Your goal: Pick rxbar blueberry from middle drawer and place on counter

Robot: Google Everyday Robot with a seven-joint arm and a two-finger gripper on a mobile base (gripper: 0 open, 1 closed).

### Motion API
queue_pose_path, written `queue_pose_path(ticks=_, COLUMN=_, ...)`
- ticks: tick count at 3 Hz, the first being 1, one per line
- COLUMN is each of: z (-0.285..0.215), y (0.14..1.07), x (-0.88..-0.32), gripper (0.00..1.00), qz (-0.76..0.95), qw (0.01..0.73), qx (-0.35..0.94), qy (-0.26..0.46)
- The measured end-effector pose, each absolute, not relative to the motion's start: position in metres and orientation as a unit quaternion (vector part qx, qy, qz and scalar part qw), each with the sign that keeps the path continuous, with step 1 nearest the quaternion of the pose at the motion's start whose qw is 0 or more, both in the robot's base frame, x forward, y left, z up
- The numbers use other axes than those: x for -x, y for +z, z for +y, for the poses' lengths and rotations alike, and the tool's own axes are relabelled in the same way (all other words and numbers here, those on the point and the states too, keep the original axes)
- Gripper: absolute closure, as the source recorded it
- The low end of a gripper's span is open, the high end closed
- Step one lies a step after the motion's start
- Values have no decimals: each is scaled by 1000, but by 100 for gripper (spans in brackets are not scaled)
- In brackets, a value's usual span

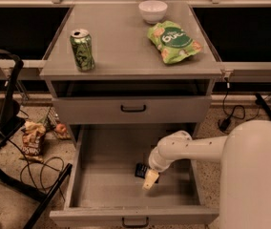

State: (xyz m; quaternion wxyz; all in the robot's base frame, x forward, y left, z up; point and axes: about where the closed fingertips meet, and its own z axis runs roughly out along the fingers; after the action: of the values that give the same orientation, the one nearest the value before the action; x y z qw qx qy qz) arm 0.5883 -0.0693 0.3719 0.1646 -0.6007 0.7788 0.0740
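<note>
The middle drawer [102, 185] is pulled wide open below the cabinet. The rxbar blueberry [140, 170], a small dark navy bar, lies on the drawer floor right of centre. My gripper [149, 180] reaches down into the drawer from the right, its pale fingertip right at the bar and partly covering it. The white arm [192, 149] comes in from the lower right. The counter [121, 42] is the grey cabinet top above.
On the counter stand a green can [82, 49] at the left, a white bowl [152, 11] at the back and a green chip bag [173, 41] at the right. The upper handled drawer [133, 109] is shut. A snack bag [32, 140], cables and a black chair frame [6, 128] lie on the floor at left.
</note>
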Motion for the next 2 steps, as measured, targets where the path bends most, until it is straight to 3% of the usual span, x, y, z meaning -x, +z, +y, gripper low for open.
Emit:
queue_pose_path(ticks=1, z=-68, y=354, x=-584, gripper=2, qz=780, qw=166, qx=599, qy=76)
queue_pose_path(ticks=2, z=-66, y=342, x=-578, gripper=26, qz=781, qw=165, qx=597, qy=80)
